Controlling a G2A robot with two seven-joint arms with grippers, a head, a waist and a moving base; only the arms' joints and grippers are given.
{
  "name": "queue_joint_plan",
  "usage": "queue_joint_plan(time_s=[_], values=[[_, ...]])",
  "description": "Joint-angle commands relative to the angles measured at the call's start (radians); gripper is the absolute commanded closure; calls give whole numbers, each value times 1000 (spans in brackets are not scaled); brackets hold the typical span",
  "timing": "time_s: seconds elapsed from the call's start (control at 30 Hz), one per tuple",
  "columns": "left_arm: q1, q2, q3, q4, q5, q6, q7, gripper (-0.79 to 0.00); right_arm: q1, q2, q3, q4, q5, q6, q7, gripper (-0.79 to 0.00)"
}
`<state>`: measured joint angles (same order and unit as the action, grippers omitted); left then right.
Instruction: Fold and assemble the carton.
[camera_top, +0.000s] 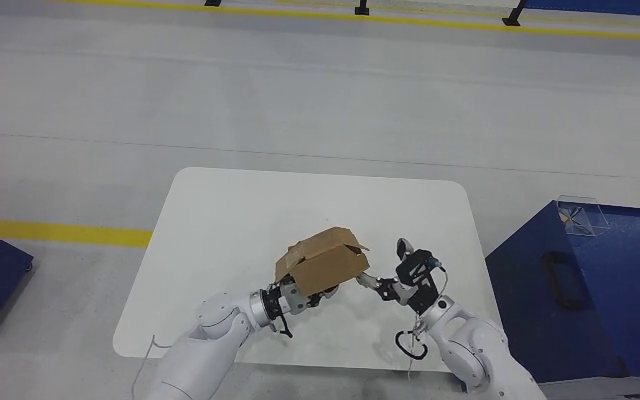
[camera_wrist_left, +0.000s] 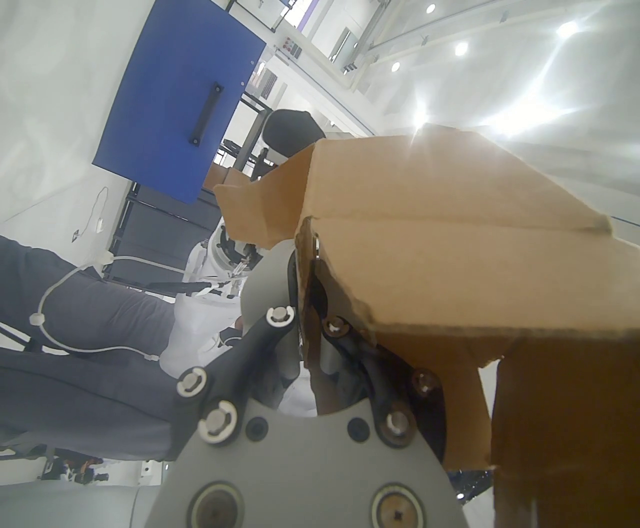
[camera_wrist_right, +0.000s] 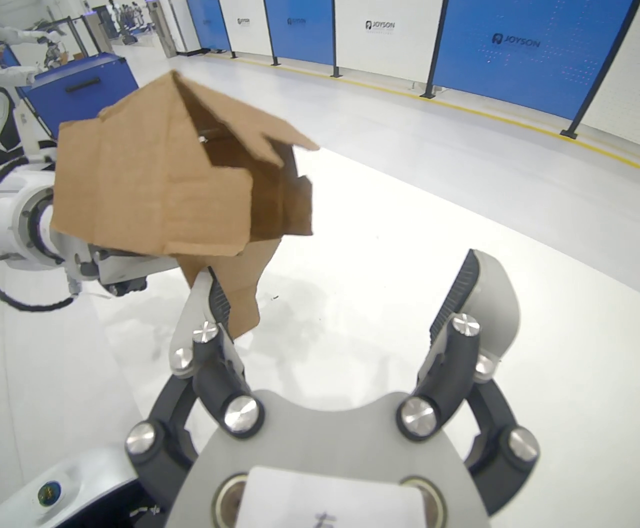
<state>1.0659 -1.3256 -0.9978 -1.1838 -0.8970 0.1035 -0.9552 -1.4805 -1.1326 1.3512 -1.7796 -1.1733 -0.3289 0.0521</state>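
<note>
Left gripper (camera_wrist_left: 305, 295): closed on a wall edge of the carton (camera_wrist_left: 425, 210), with cardboard pinched between its fingers. It alone carries the carton clear of the table (camera_top: 250, 210).
Right gripper (camera_wrist_right: 340, 272): fingers spread wide, holding nothing. One pad (camera_wrist_right: 219, 300) is touching or just beside the hanging flap (camera_wrist_right: 242, 295), and I cannot tell which.
Carton to grippers: it sits directly on the left gripper and just beyond the right one. Its open end is turned toward the right wrist.
Carton to table: it is raised and tilted above the near half, closer to the near edge than the far one, and roughly midway between the side edges.
Done, by my reading: the body is opened out into a hollow sleeve, with an inside cavity showing.
Left to do: the end flaps stand loose and splayed, none tucked or closed, and no end looks sealed.
Progress: early to middle, since the shape is formed but the folding of the flaps is not yet done.
</note>
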Motion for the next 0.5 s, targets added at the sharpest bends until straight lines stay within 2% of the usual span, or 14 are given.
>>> queue_joint_plan(time_s=[0.0, 0.3, 0.47], values=[[-1, -1, 1, 5, -1, 3, 2, 0, 0, -1, 10, -6, 20, 12, -3, -785], [-2, -4, 0, 16, -2, 7, 5, 0, -43, 0, 44, -83, 39, 16, -59, -785], [-5, -6, 1, 20, 0, 9, 11, 0, -70, 0, 32, -128, 18, 1, -48, -785]])
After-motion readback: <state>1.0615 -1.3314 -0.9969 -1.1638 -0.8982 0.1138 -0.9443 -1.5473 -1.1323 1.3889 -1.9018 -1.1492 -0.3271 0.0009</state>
